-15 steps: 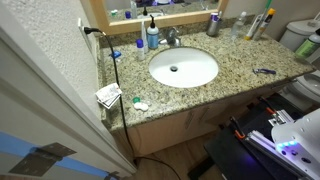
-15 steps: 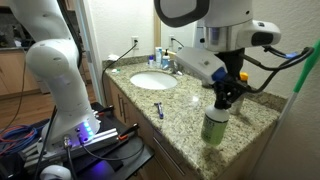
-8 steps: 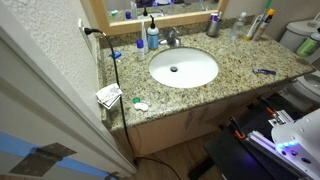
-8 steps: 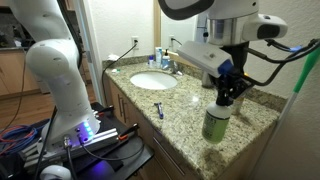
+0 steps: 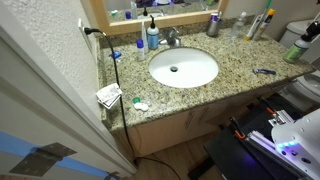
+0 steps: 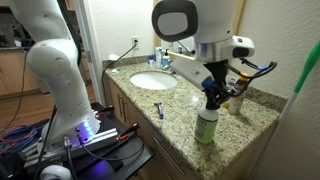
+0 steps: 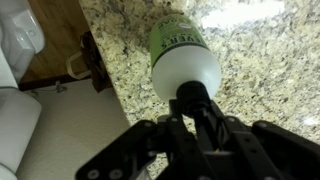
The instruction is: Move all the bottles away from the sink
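Granite tabletop [image 5: 235, 55]: in an exterior view, white sink [image 5: 183, 68] set mid-slab.
Blue bottle [image 5: 152, 39]: upright behind sink, beside faucet [image 5: 172, 38].
Green bottle [image 5: 293, 50]: at far end of tabletop, well apart from sink.
Green bottle [image 6: 206, 127]: in an exterior view, upright near tabletop's front edge, well apart from sink [image 6: 153, 81].
Small blue item [image 6: 159, 110]: flat on tabletop, between sink and green bottle.
Hand [image 6: 213, 98]: clenched on green bottle's top from above.
Wrist view: hand [image 7: 193, 97] grips top of green bottle [image 7: 182, 45]; granite beneath, tabletop edge near.
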